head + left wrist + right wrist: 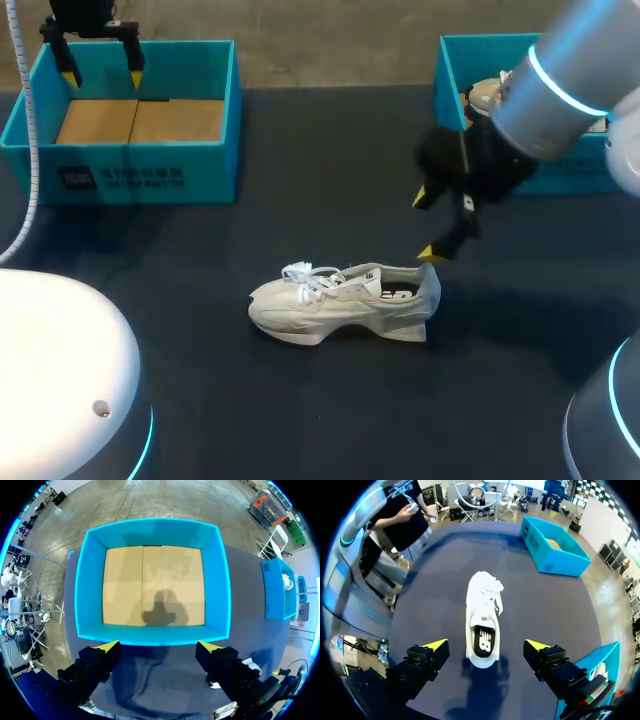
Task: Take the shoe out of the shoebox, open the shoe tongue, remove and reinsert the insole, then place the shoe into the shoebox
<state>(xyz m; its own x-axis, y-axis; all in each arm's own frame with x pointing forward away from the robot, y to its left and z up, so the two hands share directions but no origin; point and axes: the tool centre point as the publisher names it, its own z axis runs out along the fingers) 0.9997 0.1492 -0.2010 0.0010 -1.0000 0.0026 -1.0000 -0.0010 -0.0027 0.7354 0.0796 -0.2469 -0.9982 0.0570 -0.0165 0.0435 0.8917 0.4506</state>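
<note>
A white shoe (340,300) lies on its sole on the dark table, toe to the left, heel to the right, its dark insole showing at the opening (483,642). My right gripper (428,225) hovers open just above and behind the heel; in the right wrist view the heel lies between and ahead of its yellow tips (487,645), untouched. At the far left an empty teal shoebox (140,120) with a cardboard floor (152,585) stands. Over the box my left gripper (100,65) hangs open (157,645), holding nothing.
A second teal box (520,110) stands at the back right, partly hidden by my right arm, with white contents (487,93) inside. My arm bases (60,380) fill the near left and right corners.
</note>
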